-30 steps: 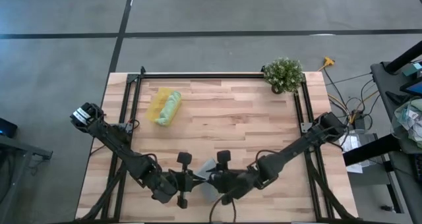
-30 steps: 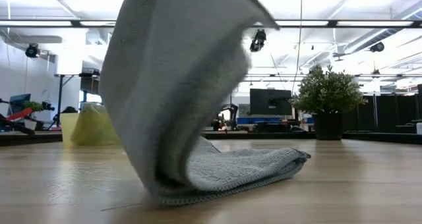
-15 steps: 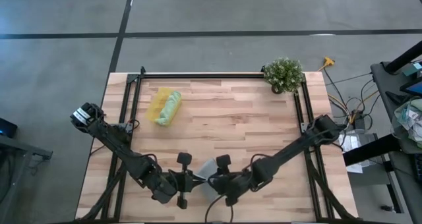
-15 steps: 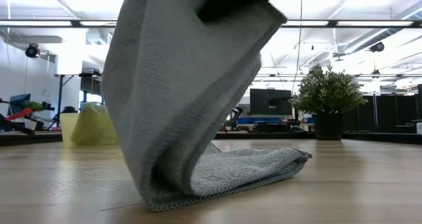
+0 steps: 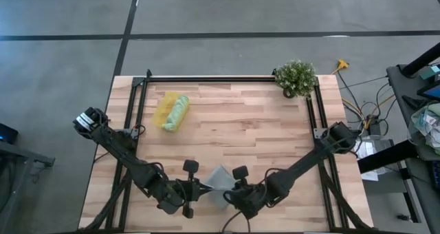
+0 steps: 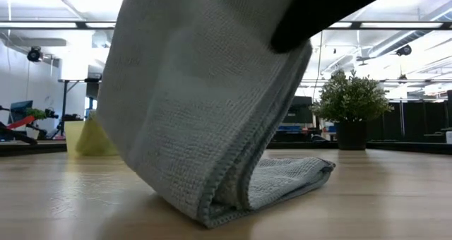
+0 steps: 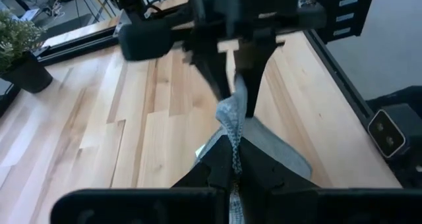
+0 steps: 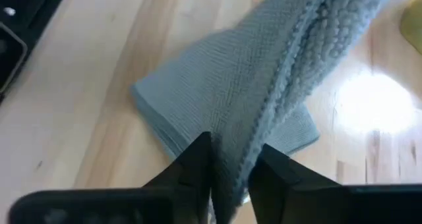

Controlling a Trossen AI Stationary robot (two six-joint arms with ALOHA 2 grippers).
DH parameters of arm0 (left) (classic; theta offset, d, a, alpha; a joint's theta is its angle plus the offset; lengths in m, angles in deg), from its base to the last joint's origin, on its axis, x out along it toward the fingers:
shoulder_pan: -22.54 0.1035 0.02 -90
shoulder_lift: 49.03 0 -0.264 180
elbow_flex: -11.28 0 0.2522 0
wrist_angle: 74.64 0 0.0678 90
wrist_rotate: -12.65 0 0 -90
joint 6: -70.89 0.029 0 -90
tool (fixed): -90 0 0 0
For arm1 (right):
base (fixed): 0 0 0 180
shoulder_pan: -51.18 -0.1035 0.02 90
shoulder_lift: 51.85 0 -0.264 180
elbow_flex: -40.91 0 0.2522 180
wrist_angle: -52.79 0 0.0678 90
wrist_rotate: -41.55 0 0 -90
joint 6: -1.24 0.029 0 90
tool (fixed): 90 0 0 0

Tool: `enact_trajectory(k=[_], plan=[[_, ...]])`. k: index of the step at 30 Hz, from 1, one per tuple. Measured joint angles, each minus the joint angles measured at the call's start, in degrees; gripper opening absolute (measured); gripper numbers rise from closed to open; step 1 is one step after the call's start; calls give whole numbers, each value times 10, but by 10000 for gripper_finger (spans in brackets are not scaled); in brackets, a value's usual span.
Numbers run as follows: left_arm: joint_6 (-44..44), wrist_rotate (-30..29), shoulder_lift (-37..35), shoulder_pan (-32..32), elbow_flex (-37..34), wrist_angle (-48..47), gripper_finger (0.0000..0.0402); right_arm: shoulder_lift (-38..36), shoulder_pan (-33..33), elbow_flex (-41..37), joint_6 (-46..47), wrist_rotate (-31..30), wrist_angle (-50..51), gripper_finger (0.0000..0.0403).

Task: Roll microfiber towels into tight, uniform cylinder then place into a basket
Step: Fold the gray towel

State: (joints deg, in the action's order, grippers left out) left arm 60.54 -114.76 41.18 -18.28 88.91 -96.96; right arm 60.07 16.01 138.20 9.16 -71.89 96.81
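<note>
Tools meet at the worktop's (image 5: 261, 131) near edge: the left tool (image 7: 232, 174) is clenched on the grey-blue towel (image 6: 205, 120), and the right tool (image 8: 231, 166) pinches the same raised fold; its lower part lies on the wood. Farther back, the green towel (image 5: 177, 113) sits rolled in the yellow basket (image 5: 163, 110).

Both grippers (image 5: 194, 190) (image 5: 232, 190) on grey-blue towel (image 5: 218, 179), table's (image 5: 240, 124) near edge.

Both arms are dark, slender, multi-jointed units; the left arm (image 5: 127, 158) carries a small white-marked block at its base, the right arm (image 5: 309, 162) a rounded dark joint housing. Each wrist bears knobbed black crosspieces. The fingers (image 8: 198, 161) are matte black, wedge-shaped, tapering.
</note>
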Motion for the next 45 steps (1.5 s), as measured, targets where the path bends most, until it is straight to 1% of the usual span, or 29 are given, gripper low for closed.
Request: enact_trajectory(k=[6,8,11,14,17,19,24,27,35,42,45], plan=[[-14,4,0,0,-5,-1,0,0,-11,0,-2,-6,0,30],[-14,20,0,0,-5,-1,0,0,-11,0,-2,-6,0,16],[-23,54,0,0,-5,-1,0,0,-11,0,-2,-6,-1,10],[-62,108,2,-1,-9,0,0,0,-12,-3,16,-6,-11,10],[-98,191,13,-3,-19,0,0,9,-19,-3,30,-4,-26,9],[-116,219,26,-5,-23,0,0,24,-24,-3,30,5,-32,9],[-119,221,48,-7,-25,2,0,55,-27,-3,31,13,-32,9],[-132,222,58,-7,-25,5,0,70,-26,-3,48,14,-33,9],[-150,241,91,-8,-25,6,0,98,-31,-4,58,14,-59,9],[-148,242,101,-5,-22,5,0,102,-32,-4,53,14,-72,9],[-121,234,90,-5,-15,1,0,94,-32,-5,51,4,-70,9]])
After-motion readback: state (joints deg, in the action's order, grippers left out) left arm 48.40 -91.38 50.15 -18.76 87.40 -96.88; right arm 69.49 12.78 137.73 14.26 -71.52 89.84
